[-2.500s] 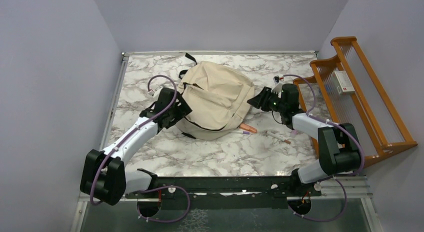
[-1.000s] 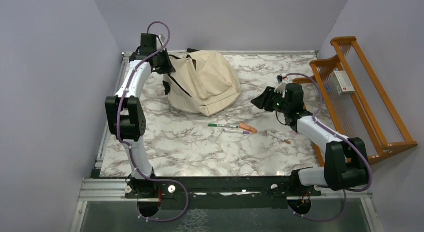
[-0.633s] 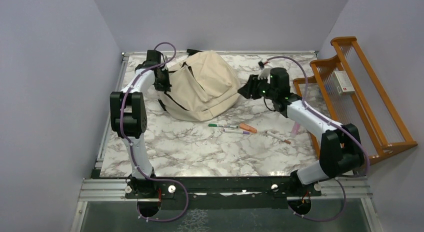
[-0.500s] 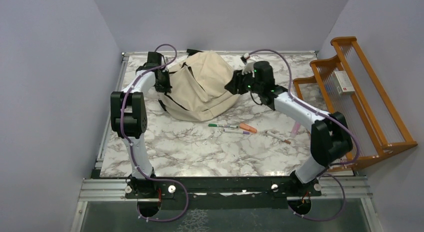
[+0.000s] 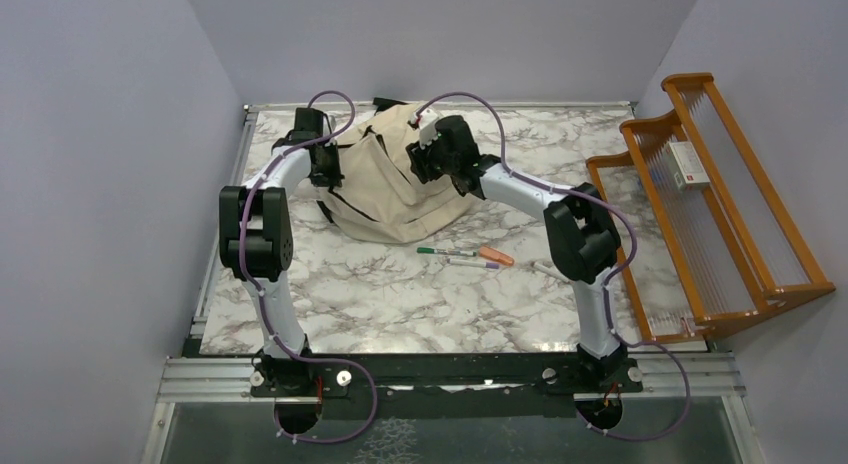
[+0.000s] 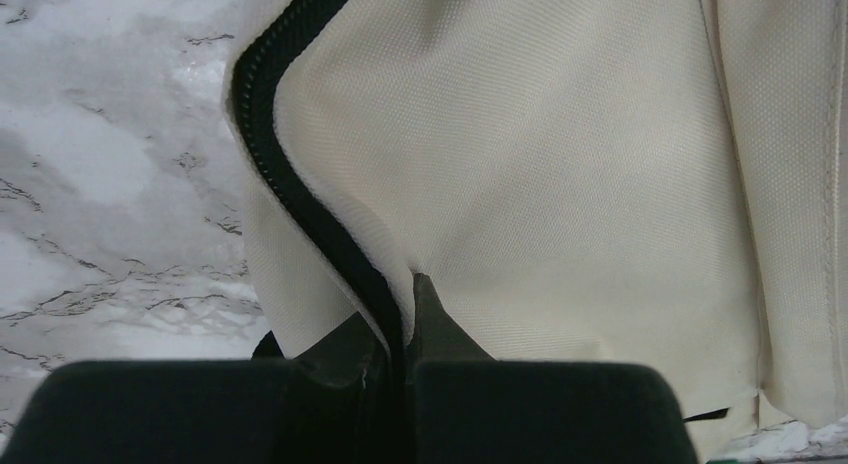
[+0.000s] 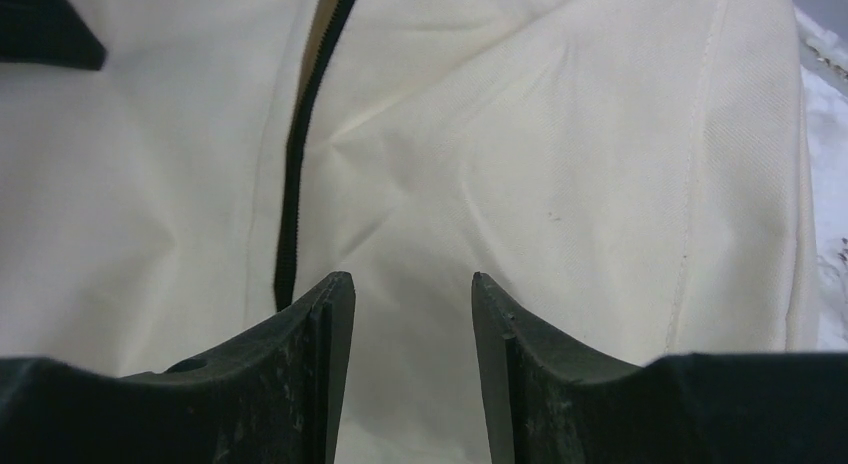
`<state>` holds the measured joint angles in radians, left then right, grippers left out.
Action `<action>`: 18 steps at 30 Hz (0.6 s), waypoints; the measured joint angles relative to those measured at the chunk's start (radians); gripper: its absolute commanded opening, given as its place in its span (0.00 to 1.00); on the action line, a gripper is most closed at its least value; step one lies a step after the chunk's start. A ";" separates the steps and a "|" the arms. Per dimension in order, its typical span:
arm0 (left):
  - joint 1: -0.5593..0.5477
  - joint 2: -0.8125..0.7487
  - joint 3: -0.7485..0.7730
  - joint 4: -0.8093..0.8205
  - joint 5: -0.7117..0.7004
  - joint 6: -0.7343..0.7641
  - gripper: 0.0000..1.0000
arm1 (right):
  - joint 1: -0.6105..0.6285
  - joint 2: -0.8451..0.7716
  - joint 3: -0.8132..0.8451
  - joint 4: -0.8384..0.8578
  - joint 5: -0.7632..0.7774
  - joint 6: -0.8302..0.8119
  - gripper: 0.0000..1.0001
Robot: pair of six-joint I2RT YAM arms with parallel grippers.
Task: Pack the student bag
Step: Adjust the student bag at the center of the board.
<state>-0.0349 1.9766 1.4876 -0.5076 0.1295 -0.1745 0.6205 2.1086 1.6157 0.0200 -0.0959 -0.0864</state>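
The student bag (image 5: pixel 395 194), a big cream backpack with black zipper trim, lies at the back of the marble table. My left gripper (image 5: pixel 324 167) is at the bag's left side, shut on its black zipper edge (image 6: pixel 290 174). In the left wrist view the left gripper (image 6: pixel 402 309) has cream fabric (image 6: pixel 560 164) pinched between its jaws. My right gripper (image 5: pixel 425 166) hovers over the top of the bag. In the right wrist view the right gripper (image 7: pixel 412 284) stands open just above the cloth (image 7: pixel 560 134), beside a zipper line (image 7: pixel 295 184), and holds nothing.
A green pen (image 5: pixel 445 252), an orange marker (image 5: pixel 495 255) and a purple pen (image 5: pixel 470 264) lie on the table in front of the bag. A wooden rack (image 5: pixel 720 194) holding a white box (image 5: pixel 688 164) stands along the right edge.
My right arm has swung left from the table's right side to over the bag, its jaws widening a little. The left gripper lowered slightly and closed on the bag's edge.
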 measured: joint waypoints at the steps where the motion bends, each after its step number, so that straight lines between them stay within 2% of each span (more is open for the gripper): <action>1: 0.000 -0.002 -0.001 0.001 0.000 0.000 0.00 | 0.001 0.011 0.007 -0.003 0.010 -0.022 0.54; 9: 0.000 -0.004 -0.004 0.005 0.000 -0.001 0.00 | 0.021 0.037 0.019 -0.021 0.035 -0.139 0.58; 18: 0.000 -0.004 -0.004 0.005 0.001 -0.003 0.00 | 0.082 0.056 0.036 -0.026 0.014 -0.191 0.62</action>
<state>-0.0349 1.9724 1.4834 -0.5022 0.1303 -0.1776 0.7025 2.1651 1.6516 -0.0059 -0.0814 -0.2775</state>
